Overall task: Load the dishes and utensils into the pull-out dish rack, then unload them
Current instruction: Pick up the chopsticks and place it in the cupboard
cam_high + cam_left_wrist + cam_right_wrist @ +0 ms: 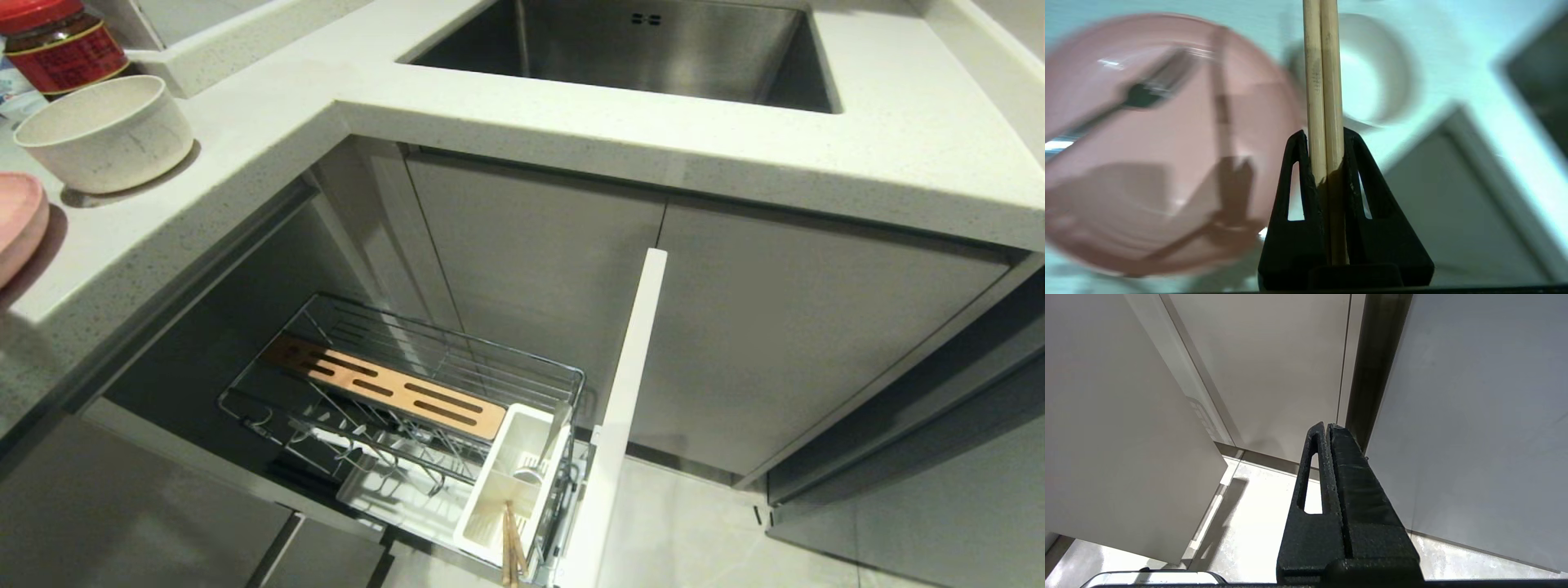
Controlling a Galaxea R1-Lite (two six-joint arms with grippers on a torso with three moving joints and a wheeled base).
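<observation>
Pulled-out chrome wire dish rack [457, 384] sits low beneath the speckled pale stone counter [571, 122], fixed to a white cabinet front [620, 425] seen edge-on. A slotted wooden strip [384, 388] runs along its top, and a white plastic utensil holder [510, 482] stands at the end nearest the cabinet front. A pair of light wooden sticks pokes out of that holder at the bottom edge of the head view, cut off by the frame. A steel sink [645, 49] is sunk into the counter behind.

On the counter to the left, the wide pink oval plate [1163, 143] is only a sliver in the head view; the left wrist camera shows it blurred, with a slim silver metal fork [1131, 102] lying on it. Just beside it stands the round off-white bowl [106, 135], and behind that a red-lidded jar [61, 45], partly cropped.

Above the plate and bowl, the black left gripper [1325, 141] is clenched on a pair of light wooden chopsticks [1323, 81], whose far ends run out of frame. The black right gripper [1327, 426] hangs by grey cabinet doors, its fingers pressed together on nothing.
</observation>
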